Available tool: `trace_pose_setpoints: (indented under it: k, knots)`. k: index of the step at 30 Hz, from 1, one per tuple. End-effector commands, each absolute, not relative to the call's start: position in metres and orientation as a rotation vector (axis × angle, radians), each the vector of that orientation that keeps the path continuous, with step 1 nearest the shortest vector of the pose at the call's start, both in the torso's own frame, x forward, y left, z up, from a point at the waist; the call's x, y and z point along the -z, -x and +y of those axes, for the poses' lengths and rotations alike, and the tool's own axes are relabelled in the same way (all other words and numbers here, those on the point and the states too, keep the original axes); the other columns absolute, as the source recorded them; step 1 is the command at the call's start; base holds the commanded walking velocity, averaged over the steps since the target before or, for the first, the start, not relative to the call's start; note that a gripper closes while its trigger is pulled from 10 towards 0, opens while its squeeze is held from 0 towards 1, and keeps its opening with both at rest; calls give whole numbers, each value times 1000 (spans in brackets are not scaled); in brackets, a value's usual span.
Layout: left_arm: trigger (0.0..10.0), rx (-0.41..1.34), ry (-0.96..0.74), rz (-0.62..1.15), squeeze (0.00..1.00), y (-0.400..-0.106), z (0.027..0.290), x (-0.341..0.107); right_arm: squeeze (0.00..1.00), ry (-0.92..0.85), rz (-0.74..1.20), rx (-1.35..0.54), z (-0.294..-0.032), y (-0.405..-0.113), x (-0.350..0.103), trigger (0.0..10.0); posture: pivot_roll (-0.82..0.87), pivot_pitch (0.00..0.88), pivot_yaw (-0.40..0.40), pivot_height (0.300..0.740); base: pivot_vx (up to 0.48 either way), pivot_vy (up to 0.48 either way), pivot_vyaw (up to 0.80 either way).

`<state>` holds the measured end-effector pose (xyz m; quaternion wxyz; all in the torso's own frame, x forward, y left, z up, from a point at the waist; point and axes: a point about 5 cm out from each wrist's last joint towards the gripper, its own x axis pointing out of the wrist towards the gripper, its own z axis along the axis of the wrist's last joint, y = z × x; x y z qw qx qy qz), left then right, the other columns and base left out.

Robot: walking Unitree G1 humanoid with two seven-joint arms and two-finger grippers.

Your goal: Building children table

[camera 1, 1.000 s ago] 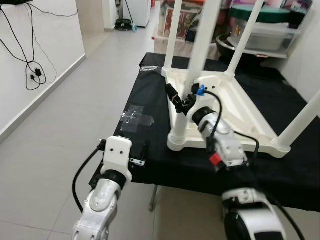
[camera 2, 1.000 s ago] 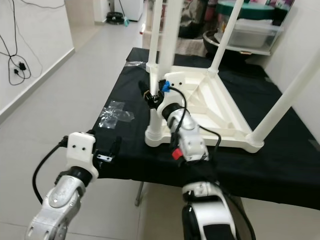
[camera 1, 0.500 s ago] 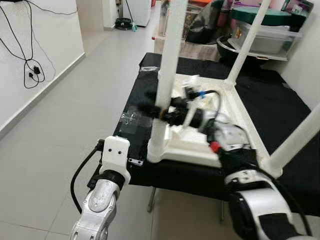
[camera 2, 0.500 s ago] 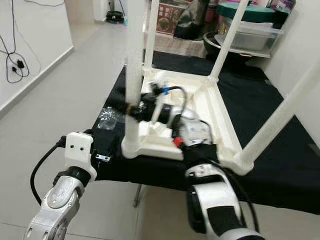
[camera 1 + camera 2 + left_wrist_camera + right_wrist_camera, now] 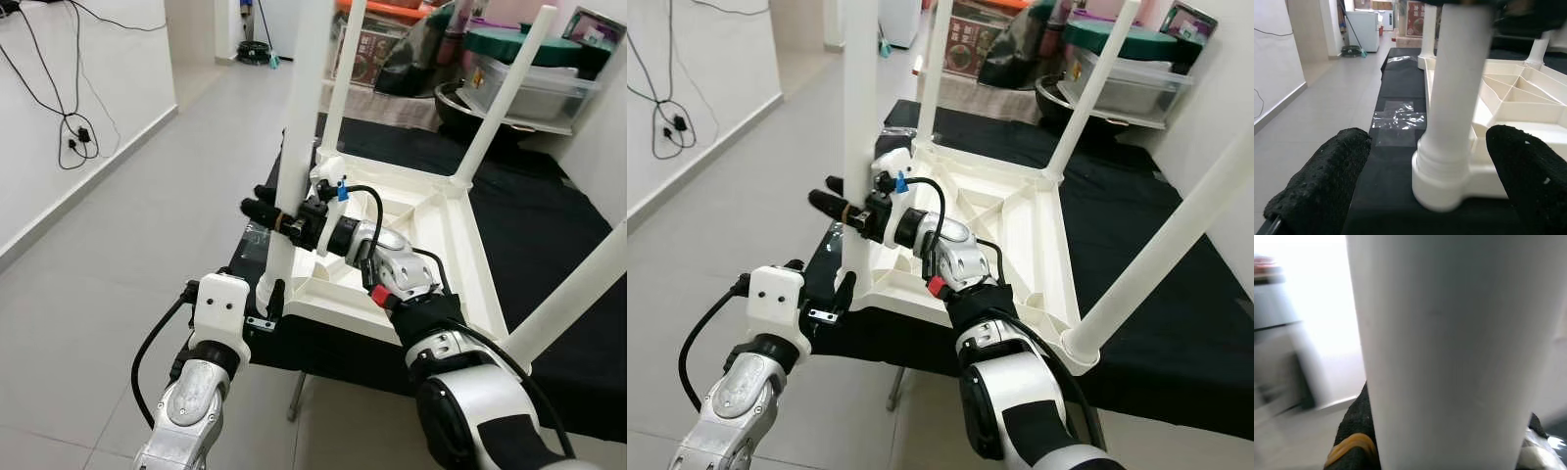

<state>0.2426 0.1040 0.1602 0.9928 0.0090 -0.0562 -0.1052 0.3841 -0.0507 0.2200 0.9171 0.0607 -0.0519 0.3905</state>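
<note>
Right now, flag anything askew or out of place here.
The white table lies upside down on the black cloth, twisted askew, its near corner at the cloth's edge. The right claw grips the near leg. Crumpled tape is stuck alongside.

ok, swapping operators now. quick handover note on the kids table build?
Right gripper: shut on the near-left leg, partway up it.
Left gripper: open, fingers short of that leg, not touching it.
White children table: upside down on the black-covered table, all four legs standing in their corners, near-left corner at the cover's front edge.
Done: legs inserted. Cannot tell whether they are fully tightened.
Left: likely finish seating this leg, then flip the table upright.
</note>
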Motion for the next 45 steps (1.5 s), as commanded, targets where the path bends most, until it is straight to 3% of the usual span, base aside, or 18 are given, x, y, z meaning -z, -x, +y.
trace_pose_setpoints:
  k: [1,3,4,6,11,17,18,21,22,27,28,29,34,36,38,41,42,45]
  knots:
    - [10000,219,-26,-103,0,-242,102,-159,0,-134,-104,-551,-78,-391,-214,0,134,1,-137,740,0,0,0]
    - [10000,224,-22,-102,0,-243,101,-158,0,-112,-49,-232,-89,-387,-201,0,122,4,-129,740,0,0,0]
    - [10000,224,-22,-102,0,-243,101,-158,0,-112,-49,-232,-89,-387,-201,0,122,4,-129,740,0,0,0]
    - [10000,231,-21,-101,0,-243,100,-158,0,-110,-6,8,-95,-375,-190,0,124,5,-129,740,0,0,0]
    - [10000,238,-26,-97,0,-242,99,-158,0,-176,32,186,-90,-359,-183,0,126,12,-130,740,0,0,0]
    - [10000,236,-29,-93,0,-241,101,-158,0,-222,37,201,-70,-355,-186,0,129,18,-132,740,0,0,0]
    - [10000,234,-30,-91,0,-240,102,-157,0,-237,13,163,-63,-356,-191,10000,129,19,-134,740,0,0,0]
    - [10000,233,-29,-90,0,-240,102,-157,0,-250,-28,138,-60,-355,-196,10000,128,15,-132,740,0,0,0]
    - [10000,233,-29,-89,0,-240,102,-156,1000,-262,-71,85,-56,-355,-201,10000,127,14,-132,740,0,0,0]
    - [10000,241,-29,-90,0,-241,100,-157,1000,-160,-188,-3,-70,-358,-212,10000,123,18,-128,740,0,0,0]
    - [10000,241,-29,-90,0,-242,99,-157,0,-161,-197,-96,-69,-359,-214,10000,119,19,-124,740,0,0,0]
    - [10000,242,-28,-91,0,-242,99,-157,0,-162,-187,-255,-67,-361,-213,10000,117,32,-125,740,0,0,0]
    - [10000,241,-28,-90,0,-242,99,-157,0,-162,-179,-392,-69,-363,-212,10000,117,32,-125,740,0,0,0]
    - [10000,241,-27,-89,0,-242,99,-156,0,-124,-104,-693,-86,-372,-206,10000,120,20,-129,740,0,0,0]
    - [10000,241,-27,-89,0,-242,99,-156,0,-124,-104,-693,-86,-372,-206,10000,120,20,-129,740,0,0,0]
    - [10000,240,-28,-90,0,-242,99,-157,0,-122,-46,-899,-94,-377,-208,10000,126,21,-131,740,0,0,0]
    - [10000,240,-28,-90,0,-242,99,-157,0,-122,-46,-899,-94,-377,-208,10000,126,21,-131,740,0,0,0]
    - [10000,234,-31,-93,0,-242,100,-158,0,-83,-30,-1129,-81,-371,-211,10000,138,35,-140,740,0,0,0]
